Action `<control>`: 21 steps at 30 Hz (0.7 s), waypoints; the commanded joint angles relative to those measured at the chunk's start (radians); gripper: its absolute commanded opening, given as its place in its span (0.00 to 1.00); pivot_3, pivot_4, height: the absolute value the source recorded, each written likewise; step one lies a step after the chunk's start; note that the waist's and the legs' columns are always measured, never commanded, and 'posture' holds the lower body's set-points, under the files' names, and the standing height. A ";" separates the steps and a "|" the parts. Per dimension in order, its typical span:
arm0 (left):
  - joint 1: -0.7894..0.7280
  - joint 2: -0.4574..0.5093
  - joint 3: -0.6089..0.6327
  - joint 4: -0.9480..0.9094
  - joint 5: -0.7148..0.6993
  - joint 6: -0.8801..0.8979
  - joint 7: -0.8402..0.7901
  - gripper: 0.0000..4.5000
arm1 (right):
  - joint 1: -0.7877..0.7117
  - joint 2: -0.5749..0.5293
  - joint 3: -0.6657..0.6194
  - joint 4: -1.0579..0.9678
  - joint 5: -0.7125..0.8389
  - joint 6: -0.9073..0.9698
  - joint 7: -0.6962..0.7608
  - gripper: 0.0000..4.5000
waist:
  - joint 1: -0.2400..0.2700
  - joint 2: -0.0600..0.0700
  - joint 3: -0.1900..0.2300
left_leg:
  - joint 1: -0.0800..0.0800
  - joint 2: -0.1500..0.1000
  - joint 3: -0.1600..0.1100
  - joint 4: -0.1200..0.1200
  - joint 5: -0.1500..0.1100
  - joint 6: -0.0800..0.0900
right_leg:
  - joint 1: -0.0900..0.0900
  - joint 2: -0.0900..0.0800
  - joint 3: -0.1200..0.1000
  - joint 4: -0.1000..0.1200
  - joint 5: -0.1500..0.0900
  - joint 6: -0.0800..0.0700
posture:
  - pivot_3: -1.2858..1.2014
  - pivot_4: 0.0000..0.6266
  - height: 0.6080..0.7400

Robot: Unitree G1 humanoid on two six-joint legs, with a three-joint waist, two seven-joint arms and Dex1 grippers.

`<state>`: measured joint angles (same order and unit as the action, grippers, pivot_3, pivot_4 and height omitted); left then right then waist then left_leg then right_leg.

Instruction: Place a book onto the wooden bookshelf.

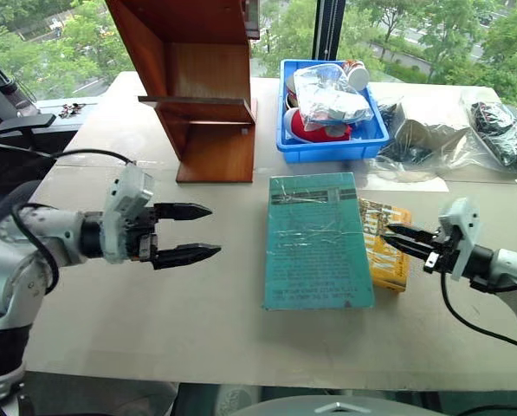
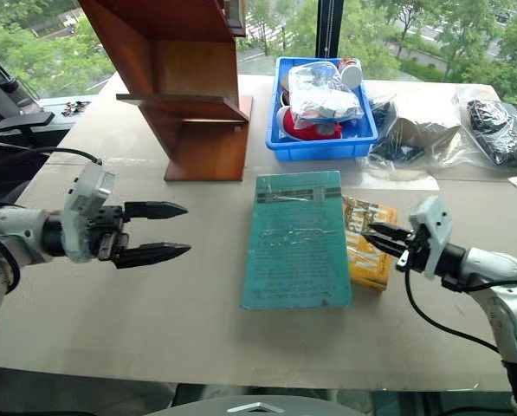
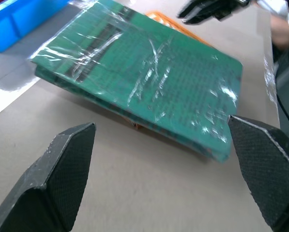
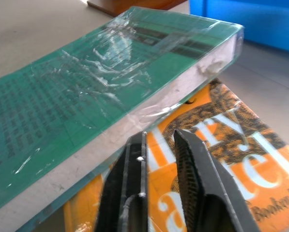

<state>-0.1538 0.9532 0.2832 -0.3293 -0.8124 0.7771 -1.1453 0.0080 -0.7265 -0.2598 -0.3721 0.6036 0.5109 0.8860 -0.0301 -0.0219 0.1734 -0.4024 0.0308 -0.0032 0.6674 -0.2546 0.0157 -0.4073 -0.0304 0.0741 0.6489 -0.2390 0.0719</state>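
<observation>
The book [image 1: 317,240] lies flat mid-frame, ungrasped; left gripper [image 1: 187,233] gapes wide, right gripper [image 1: 395,237] slightly parted; shelving on the bookshelf [image 1: 195,82] remains.

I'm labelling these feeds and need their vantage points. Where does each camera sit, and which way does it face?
Left eye and right eye views: on the head, looking forward and down over the table; both arms show.
Left wrist view: on the left arm, facing the book between the open left hand's fingers.
Right wrist view: on the right arm, low over the yellow book, with the right hand's fingers slightly parted.
Shared: every view shows the book.
</observation>
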 commanded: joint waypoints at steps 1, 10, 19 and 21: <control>0.033 -0.099 0.012 -0.090 -0.121 0.134 0.194 1.00 | 0.072 -0.050 -0.160 -0.044 0.100 -0.015 0.100 0.48 | 0.002 0.000 0.000 | 0.000 0.000 0.000 0.000 0.000 0.000 | 0.000 -0.001 0.000 0.000 0.000 0.000 | 0.52 0.24 1.00; 0.037 -0.344 -0.039 -0.047 -0.536 0.464 0.722 1.00 | 0.303 -0.161 -0.426 -0.126 0.309 0.090 0.311 0.99 | 0.016 -0.002 -0.002 | 0.005 -0.001 -0.001 0.003 0.000 0.000 | 0.003 0.000 0.001 0.008 0.000 0.000 | 0.52 0.24 1.00; 0.027 -0.395 -0.144 0.102 -0.900 0.439 1.252 1.00 | 0.353 -0.185 -0.513 -0.190 0.403 0.173 0.279 0.99 | 0.018 -0.005 -0.003 | 0.008 -0.003 -0.004 0.004 0.000 0.000 | 0.006 0.000 0.000 0.009 -0.002 -0.003 | 0.52 0.24 1.00; 0.016 -0.381 -0.172 0.120 -0.950 0.431 1.299 1.00 | 0.359 -0.186 -0.524 -0.198 0.403 0.177 0.270 0.99 | 0.019 -0.005 -0.004 | 0.007 -0.004 -0.004 0.004 0.000 0.000 | 0.006 -0.001 0.000 0.008 -0.002 -0.004 | 0.52 0.24 1.00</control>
<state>-0.1316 0.5565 0.1393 -0.2236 -1.7015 1.2192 0.0963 0.3623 -0.9025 -0.7348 -0.5430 0.9872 0.6834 1.1654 -0.0108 -0.0271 0.1697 -0.3954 0.0267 -0.0074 0.6710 -0.2545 0.0158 -0.4016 -0.0322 0.0742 0.6567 -0.2413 0.0682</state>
